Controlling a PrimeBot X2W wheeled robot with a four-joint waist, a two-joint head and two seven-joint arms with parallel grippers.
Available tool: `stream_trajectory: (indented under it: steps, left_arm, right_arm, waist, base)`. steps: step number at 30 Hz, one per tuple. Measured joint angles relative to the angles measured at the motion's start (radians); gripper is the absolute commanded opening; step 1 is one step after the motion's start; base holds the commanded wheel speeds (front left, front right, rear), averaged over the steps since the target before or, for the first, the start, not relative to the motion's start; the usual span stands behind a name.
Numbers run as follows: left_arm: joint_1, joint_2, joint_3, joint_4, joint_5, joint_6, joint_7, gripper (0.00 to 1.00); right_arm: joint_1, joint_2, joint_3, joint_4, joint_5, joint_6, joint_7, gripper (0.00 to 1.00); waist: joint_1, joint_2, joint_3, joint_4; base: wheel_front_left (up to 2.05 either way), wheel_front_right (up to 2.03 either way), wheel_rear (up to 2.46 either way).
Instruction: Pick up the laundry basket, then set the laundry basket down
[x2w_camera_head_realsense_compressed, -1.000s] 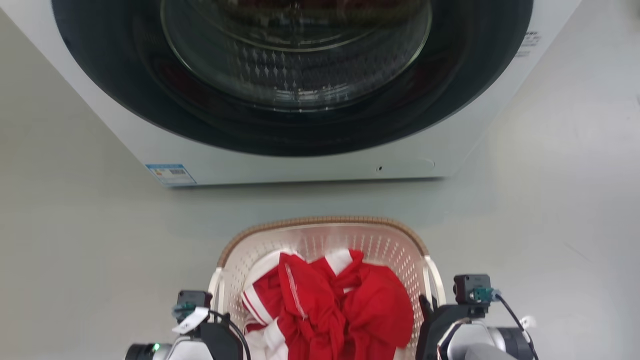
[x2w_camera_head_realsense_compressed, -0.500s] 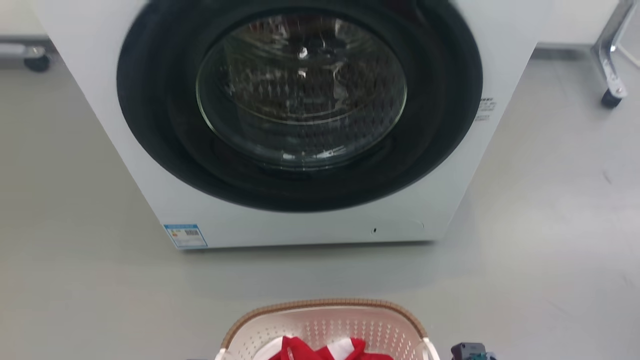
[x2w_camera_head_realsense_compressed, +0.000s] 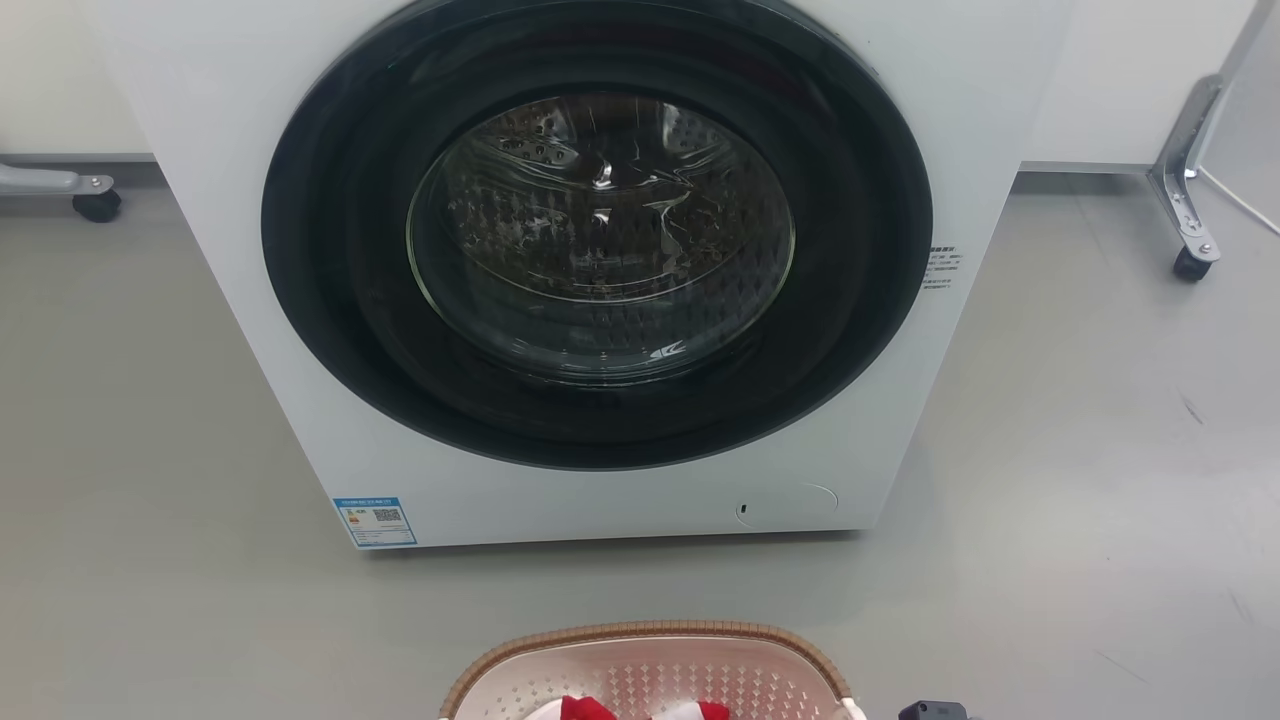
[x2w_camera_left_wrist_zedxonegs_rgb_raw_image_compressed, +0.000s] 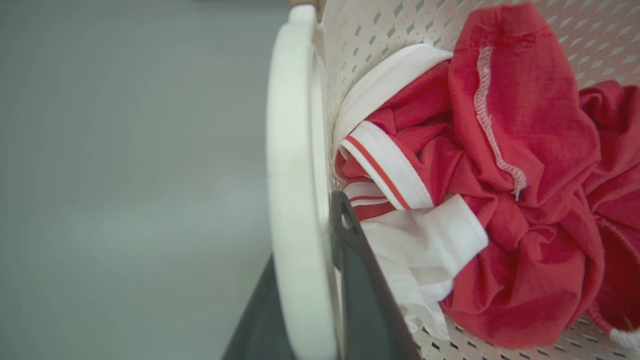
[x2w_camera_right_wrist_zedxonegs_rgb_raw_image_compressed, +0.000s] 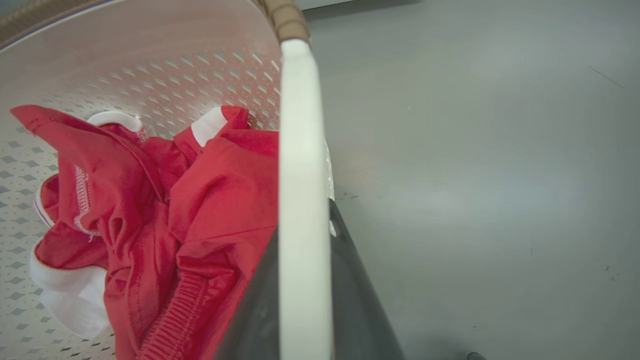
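Note:
The laundry basket (x2w_camera_head_realsense_compressed: 650, 632) is cream-white and perforated with a brown woven rim; its far rim shows at the bottom edge of the head view, in front of the washing machine. Red and white clothes (x2w_camera_left_wrist_zedxonegs_rgb_raw_image_compressed: 500, 175) lie crumpled inside it. In the left wrist view my left gripper (x2w_camera_left_wrist_zedxonegs_rgb_raw_image_compressed: 307, 230) is shut on the basket's white left handle (x2w_camera_left_wrist_zedxonegs_rgb_raw_image_compressed: 292, 125), one dark finger on each side. My right gripper (x2w_camera_right_wrist_zedxonegs_rgb_raw_image_compressed: 302, 220) is shut the same way on the white right handle (x2w_camera_right_wrist_zedxonegs_rgb_raw_image_compressed: 300, 125), with the clothes (x2w_camera_right_wrist_zedxonegs_rgb_raw_image_compressed: 175, 210) to its left against the basket wall (x2w_camera_right_wrist_zedxonegs_rgb_raw_image_compressed: 175, 65).
A white front-loading washing machine (x2w_camera_head_realsense_compressed: 560, 500) with a shut round glass door (x2w_camera_head_realsense_compressed: 600, 240) stands just beyond the basket. Wheeled frame legs stand at the far left (x2w_camera_head_realsense_compressed: 95, 205) and far right (x2w_camera_head_realsense_compressed: 1190, 262). Grey floor (x2w_camera_head_realsense_compressed: 1080, 450) lies on both sides.
The head camera has tilted up: the washing machine now shows almost whole, and the basket has slid to the picture's bottom edge. The left wrist has dropped out of the head view, and only the top of the right wrist's camera still shows.

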Motion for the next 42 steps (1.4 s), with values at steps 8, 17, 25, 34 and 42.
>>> stream_trajectory:
  steps: [8,17,25,34,42]
  left_arm:
    - [0.002,0.002,-0.013,-0.006,-0.009,0.0,0.008,0.0]
    - [0.002,0.002,-0.025,-0.007,-0.033,0.002,0.013,0.0]
    - [0.002,0.001,-0.032,-0.008,-0.04,0.009,0.015,0.0]
    - [0.002,0.002,-0.036,-0.008,-0.049,0.014,0.015,0.0]
    - [0.002,0.001,-0.043,-0.007,-0.051,0.018,0.015,0.0]
  right_arm:
    - [0.0,-0.001,0.017,0.009,0.038,0.0,0.003,0.0]
    - [-0.001,-0.001,0.036,0.018,0.071,0.0,-0.005,0.0]
    - [-0.005,-0.001,0.056,0.026,0.093,0.0,-0.014,0.0]
    - [-0.016,-0.001,0.079,0.032,0.113,0.0,-0.022,0.0]
    - [-0.021,-0.001,0.098,0.037,0.137,0.0,-0.026,0.0]
  waist:
    - [0.0001,0.0001,-0.001,-0.002]
    - [0.0001,0.0001,-0.001,-0.004]
    - [0.0001,0.0001,0.001,-0.005]
    - [0.0001,0.0001,0.002,-0.005]
    - [0.0001,0.0001,0.005,-0.005]
  base:
    - [0.0,0.0,0.0]
    - [0.0,0.0,0.0]
    - [0.0,0.0,0.0]
    - [0.0,0.0,0.0]
    - [0.0,0.0,0.0]
